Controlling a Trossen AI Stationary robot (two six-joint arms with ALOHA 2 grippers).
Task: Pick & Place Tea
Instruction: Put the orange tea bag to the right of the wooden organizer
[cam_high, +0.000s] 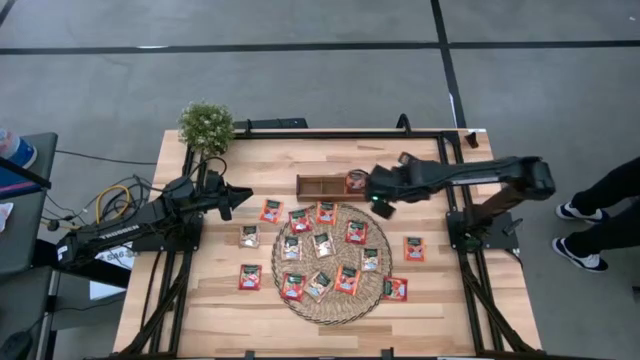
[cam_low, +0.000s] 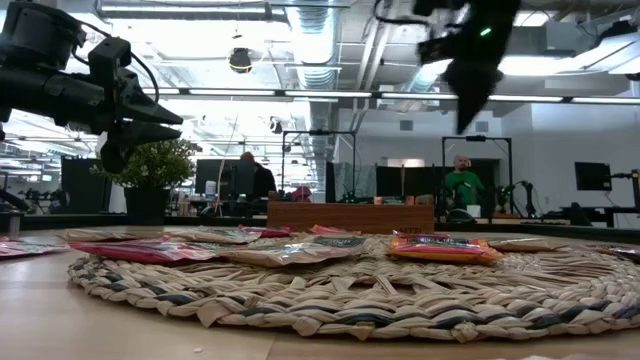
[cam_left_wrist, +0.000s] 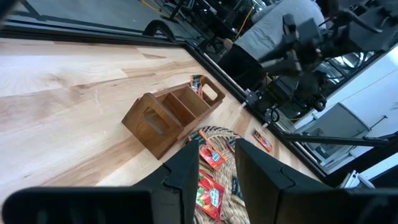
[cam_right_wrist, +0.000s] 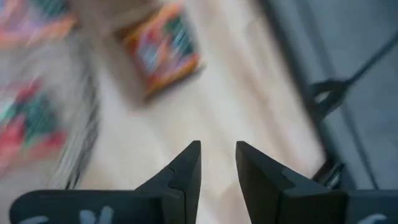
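Several tea sachets lie flat on the round wicker mat (cam_high: 335, 300), and others lie on the bare table around it, such as a red one (cam_high: 271, 211) and a pale one (cam_high: 249, 236). One red sachet (cam_high: 357, 180) sits in the right-end compartment of the wooden tray (cam_high: 318, 186); the left wrist view shows it leaning there (cam_left_wrist: 198, 84). My right gripper (cam_high: 381, 207) hangs open and empty above the mat's far edge, just near of the tray's right end. My left gripper (cam_high: 238, 198) is open and empty, raised left of the tray.
A potted plant (cam_high: 206, 125) stands at the table's far left corner. Bare wood lies left of the mat and along the near edge. A person's legs and shoes (cam_high: 590, 215) show beyond the right edge. People stand in the room behind (cam_low: 462, 185).
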